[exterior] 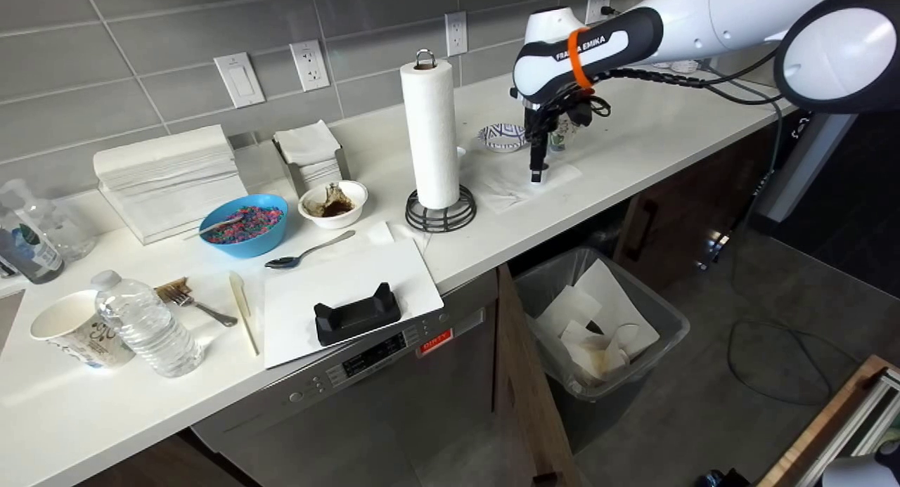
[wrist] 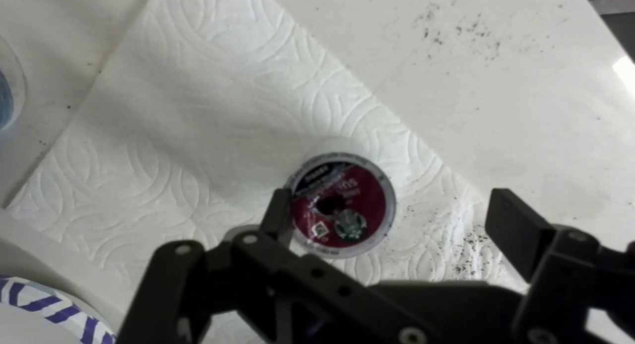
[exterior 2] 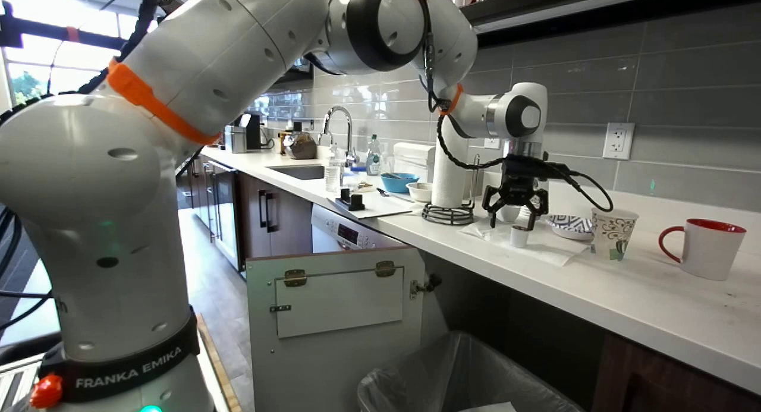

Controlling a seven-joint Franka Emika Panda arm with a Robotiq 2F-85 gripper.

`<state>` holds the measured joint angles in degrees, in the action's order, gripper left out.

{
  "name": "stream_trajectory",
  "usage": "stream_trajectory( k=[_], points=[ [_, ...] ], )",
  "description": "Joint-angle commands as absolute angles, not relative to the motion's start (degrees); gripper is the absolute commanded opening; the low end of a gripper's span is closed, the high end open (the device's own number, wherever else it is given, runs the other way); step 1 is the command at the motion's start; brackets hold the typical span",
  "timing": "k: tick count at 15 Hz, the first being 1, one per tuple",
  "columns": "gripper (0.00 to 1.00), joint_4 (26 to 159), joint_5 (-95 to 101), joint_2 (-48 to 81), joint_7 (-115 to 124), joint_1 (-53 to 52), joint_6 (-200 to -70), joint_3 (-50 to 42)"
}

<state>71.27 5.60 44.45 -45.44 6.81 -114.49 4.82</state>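
Pincer (wrist: 397, 222) spread wide, pointing down, nothing pinched. Small white plastic coffee pod with a dark red foil lid (wrist: 364, 200) stands upright between the fingertips as the wrist view has it, off-centre: right next to one finger (wrist: 278, 212), well apart from its partner. Can't tell if that near one touches the rim. Lid has a dark, hole-like spot near the middle.

Pod sits on a white embossed paper towel sheet (wrist: 223, 101), laid on the white worktop (wrist: 496, 120). Dark specks (wrist: 474, 249) on both.

Around it: shallow white dish with a blue-violet zigzag pattern (exterior 2: 571, 226) near the sheet; beside that a white paper cup with brown and green print (exterior 2: 614, 233); farther along, a white mug with red interior (exterior 2: 710, 248). On the opposite side, a white paper towel roll (exterior: 432, 135) upright on a black wire stand (exterior: 441, 213). Below worktop level: grey bin with clear liner (exterior: 636, 374), white papers (exterior: 619, 297) inside.
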Motion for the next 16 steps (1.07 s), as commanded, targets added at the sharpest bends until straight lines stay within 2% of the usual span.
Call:
stream_trajectory(
  k=[1, 11, 15, 16],
  points=[
    [1.00, 63.56, 7.55, 49.73, -46.29, 5.11, -110.46, 3.41],
    [1.00, 56.81, 11.33, 53.48, -45.85, 1.86, -105.87, 2.10],
    [0.92, 53.02, 12.91, 55.30, -45.51, 0.54, -99.80, 1.09],
    [0.94, 52.08, 13.25, 55.80, -45.62, 0.34, -98.48, 0.96]
  ],
)
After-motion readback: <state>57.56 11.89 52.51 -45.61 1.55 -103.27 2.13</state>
